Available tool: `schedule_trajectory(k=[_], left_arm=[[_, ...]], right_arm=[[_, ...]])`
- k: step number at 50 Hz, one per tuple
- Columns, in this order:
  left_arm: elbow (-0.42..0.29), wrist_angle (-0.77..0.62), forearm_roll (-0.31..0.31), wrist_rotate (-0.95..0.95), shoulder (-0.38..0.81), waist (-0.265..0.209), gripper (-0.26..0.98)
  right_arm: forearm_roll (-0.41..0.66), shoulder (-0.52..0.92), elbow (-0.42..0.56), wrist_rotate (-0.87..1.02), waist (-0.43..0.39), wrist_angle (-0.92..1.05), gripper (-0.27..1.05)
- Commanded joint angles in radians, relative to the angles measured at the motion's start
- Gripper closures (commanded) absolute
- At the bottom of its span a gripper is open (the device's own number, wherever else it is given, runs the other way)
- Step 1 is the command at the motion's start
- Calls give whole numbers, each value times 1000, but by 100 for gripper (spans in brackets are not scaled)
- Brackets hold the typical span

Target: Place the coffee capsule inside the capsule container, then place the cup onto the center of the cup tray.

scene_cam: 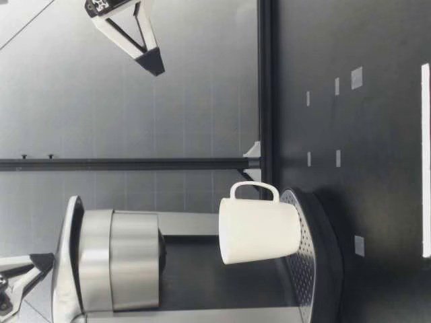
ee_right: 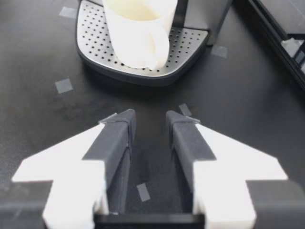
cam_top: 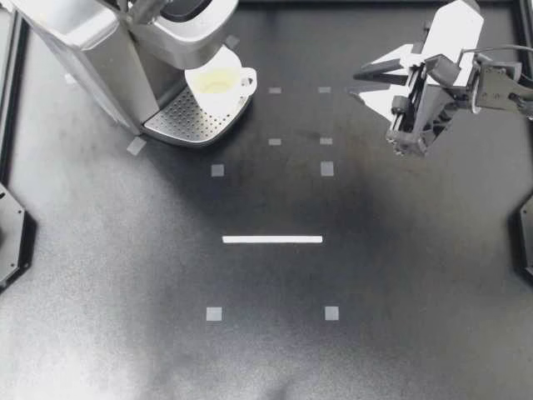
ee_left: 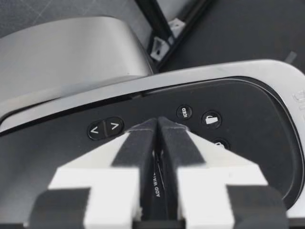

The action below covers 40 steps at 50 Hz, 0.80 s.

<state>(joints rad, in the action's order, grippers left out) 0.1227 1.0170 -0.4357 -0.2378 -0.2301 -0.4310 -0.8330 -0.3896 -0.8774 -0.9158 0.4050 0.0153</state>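
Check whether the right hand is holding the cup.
No, the right hand is open and empty, well apart from the cup on the tray.

top camera looks straight down, low one across the table (cam_top: pixel 275 350) — both share the cup (cam_top: pixel 218 83).

White handled cup (cam_top: pixel 218 83) stands upright on the perforated metal cup tray (cam_top: pixel 187 117)

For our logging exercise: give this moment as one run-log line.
cup: upright on cup tray | left gripper: shut, over button panel | right gripper: open, empty, clear of cup
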Motion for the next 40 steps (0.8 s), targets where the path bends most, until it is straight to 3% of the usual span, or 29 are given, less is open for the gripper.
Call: schedule_trajectory(k=[1,16,31,40], left_arm=[[8,0,14,-2,-5,-6,60],[74,-3,63,-3,0,-6,60],[3,-83,35,6,-41,-6,60],[2,-130,51,8,-38,3,60]], right_arm=[[2,-8,11,-2,-3,9,39],[3,-8,11,-2,-3,14,39],[2,-12,15,0,-5,14,39],[3,-12,15,-2,-3,14,39]])
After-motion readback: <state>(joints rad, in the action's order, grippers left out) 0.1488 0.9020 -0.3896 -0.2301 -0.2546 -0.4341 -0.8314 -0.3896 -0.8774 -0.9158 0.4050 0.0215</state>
